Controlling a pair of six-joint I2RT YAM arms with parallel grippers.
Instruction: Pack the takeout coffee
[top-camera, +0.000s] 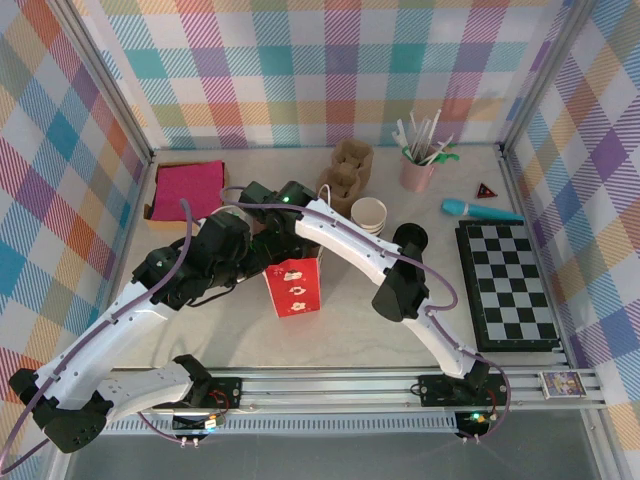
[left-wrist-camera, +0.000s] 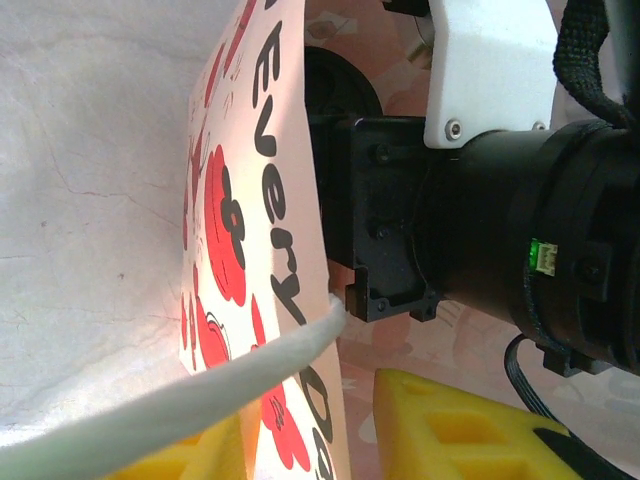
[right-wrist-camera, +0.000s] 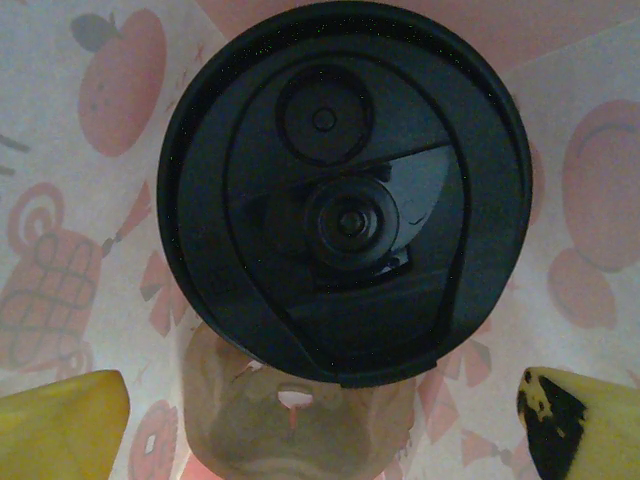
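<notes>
The takeout coffee stands inside the red-and-white printed paper bag. I look straight down on its round black lid, and the cup under it is hidden. A brown moulded holder lies beside it on the bag floor. My right gripper hangs open above them, its yellow fingertips wide apart and holding nothing. My left gripper is open and straddles the bag's printed wall by the white rope handle, one yellow finger inside. The right arm's black wrist reaches into the bag mouth.
A stack of paper cups and loose black lids sit behind the bag. Brown cup carriers, a pink cup of straws and a pink cloth stand at the back. A chessboard lies on the right.
</notes>
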